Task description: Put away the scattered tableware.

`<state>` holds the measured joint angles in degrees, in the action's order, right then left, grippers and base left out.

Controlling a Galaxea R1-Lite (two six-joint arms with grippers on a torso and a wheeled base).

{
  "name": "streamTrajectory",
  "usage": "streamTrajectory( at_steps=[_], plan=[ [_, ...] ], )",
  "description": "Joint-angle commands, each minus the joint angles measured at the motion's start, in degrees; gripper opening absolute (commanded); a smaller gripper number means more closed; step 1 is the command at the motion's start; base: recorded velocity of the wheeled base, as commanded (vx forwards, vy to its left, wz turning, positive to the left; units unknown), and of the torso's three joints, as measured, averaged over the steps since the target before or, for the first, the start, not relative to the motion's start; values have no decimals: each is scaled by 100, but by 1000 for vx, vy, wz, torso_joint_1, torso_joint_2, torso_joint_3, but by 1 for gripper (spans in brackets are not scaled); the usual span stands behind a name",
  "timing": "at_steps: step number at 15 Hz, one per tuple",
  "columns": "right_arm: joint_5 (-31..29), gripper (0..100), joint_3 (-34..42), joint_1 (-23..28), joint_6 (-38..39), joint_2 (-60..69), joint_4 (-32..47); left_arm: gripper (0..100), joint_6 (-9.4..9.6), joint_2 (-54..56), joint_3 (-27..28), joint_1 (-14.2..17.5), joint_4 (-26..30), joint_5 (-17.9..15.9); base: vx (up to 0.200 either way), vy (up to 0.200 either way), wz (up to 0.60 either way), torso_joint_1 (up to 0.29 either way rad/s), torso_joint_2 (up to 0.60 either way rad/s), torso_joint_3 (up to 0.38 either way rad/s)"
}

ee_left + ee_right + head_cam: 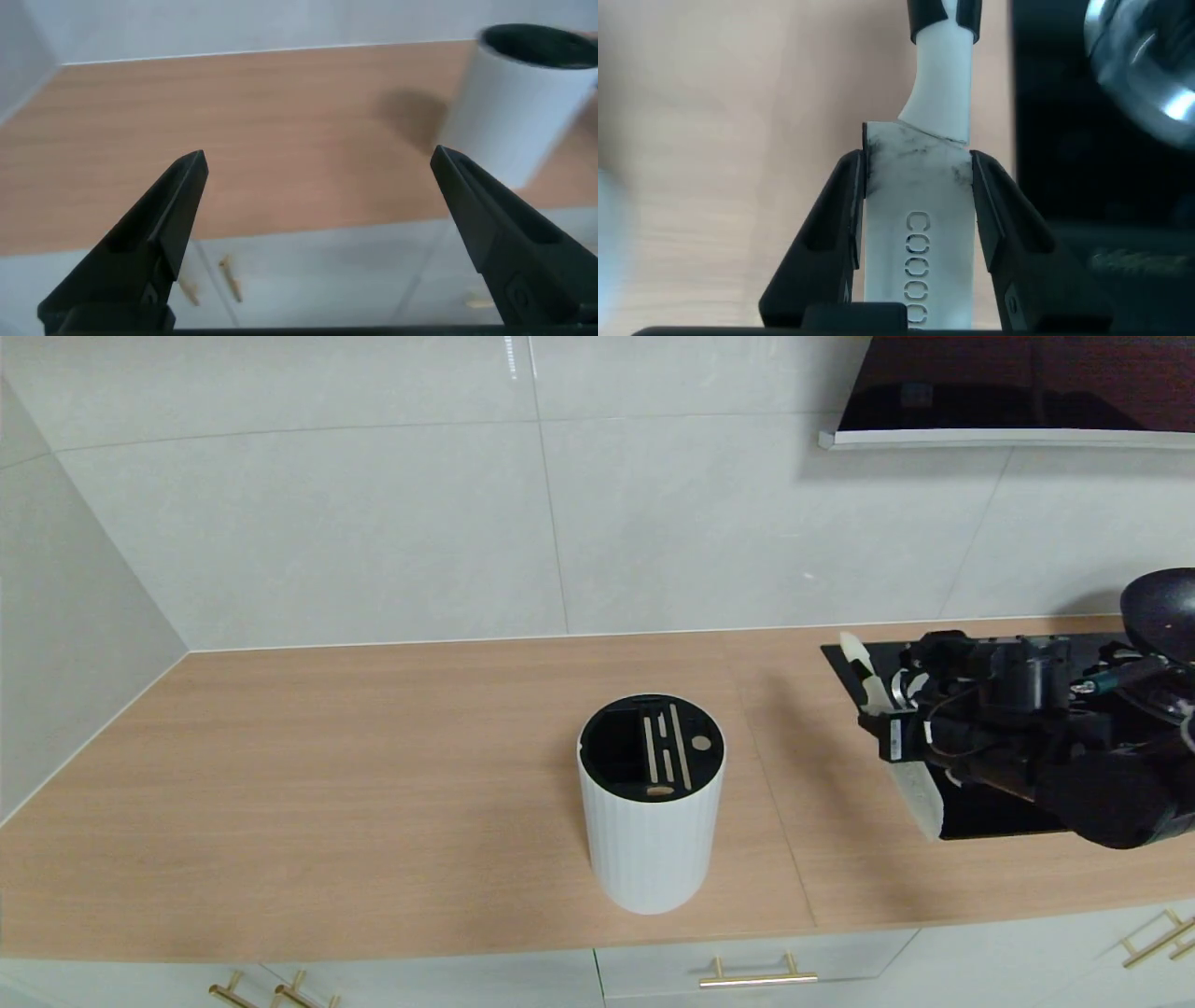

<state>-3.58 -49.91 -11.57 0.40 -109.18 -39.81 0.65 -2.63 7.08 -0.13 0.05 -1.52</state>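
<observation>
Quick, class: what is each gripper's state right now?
Left gripper: open, holding nothing.
Right gripper: closed on the white knife.

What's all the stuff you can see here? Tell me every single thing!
holder: one, white with a black slotted top, standing mid-counter.
knife: one, white, held above the cooktop's left edge.
cooktop: one, black, set in the counter at the right.
round pot-like thing: one, dark, far right, partly cut off.
counter: one, light wood, along the tiled wall.
handles: several, gold, on the white cabinets below.
hood: one, dark, upper right.
left gripper: open, empty, by the counter's front edge.
right gripper: shut on the knife.
</observation>
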Motion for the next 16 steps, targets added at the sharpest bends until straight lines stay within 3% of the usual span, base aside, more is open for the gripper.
streamTrajectory(
  at_steps=[1,3,4,5,7,8,9,10,11,12,13,15,16],
  plan=[
    [139,0,-388,-416,-84,1004,316,100,6,-1995,1023,-48,145,-735,0,0,0,0,0,0],
    [51,0,-880,-900,-58,1311,967,100,-3,-3736,2060,-110,118,-1017,0,0,0,0,0,0],
    [-63,0,-898,-1102,-14,1478,1090,100,-21,-4492,2614,-356,48,-981,0,0,0,0,0,0],
    [-301,0,-784,-1286,92,1654,1107,100,-82,-5124,3053,-628,13,-788,0,0,0,0,0,0],
    [-828,0,-581,-1770,153,2076,1151,100,-188,-6293,3686,-1815,-743,170,0,0,0,0,0,0],
    [-837,0,-546,-1928,162,2234,1195,100,-434,-6715,3757,-2228,-1350,398,0,0,0,0,0,0],
    [-925,0,-502,-2297,179,2384,1468,100,-917,-7286,3792,-2790,-2483,434,0,0,0,0,0,0],
    [-995,0,-494,-2640,223,2498,1661,100,-1278,-7814,3792,-3212,-3529,442,0,0,0,0,0,0],
    [-1039,0,-476,-2789,276,2542,1740,100,-1427,-8051,3765,-3432,-3995,460,0,0,0,0,0,0],
    [-1259,0,-432,-3457,470,2568,1907,100,-1735,-8869,3739,-3907,-5261,504,0,0,0,0,0,0],
    [-1391,0,-379,-3686,505,2472,1916,100,-1761,-9238,3765,-4074,-5727,504,0,0,0,0,0,0],
    [-1566,0,-379,-3870,549,2313,1863,100,-1858,-9378,3792,-4302,-5920,434,0,0,0,0,0,0],
    [-1566,0,-406,-3914,637,2261,1802,100,-2104,-9334,3862,-4504,-5929,434,0,0,0,0,0,0]
  ],
)
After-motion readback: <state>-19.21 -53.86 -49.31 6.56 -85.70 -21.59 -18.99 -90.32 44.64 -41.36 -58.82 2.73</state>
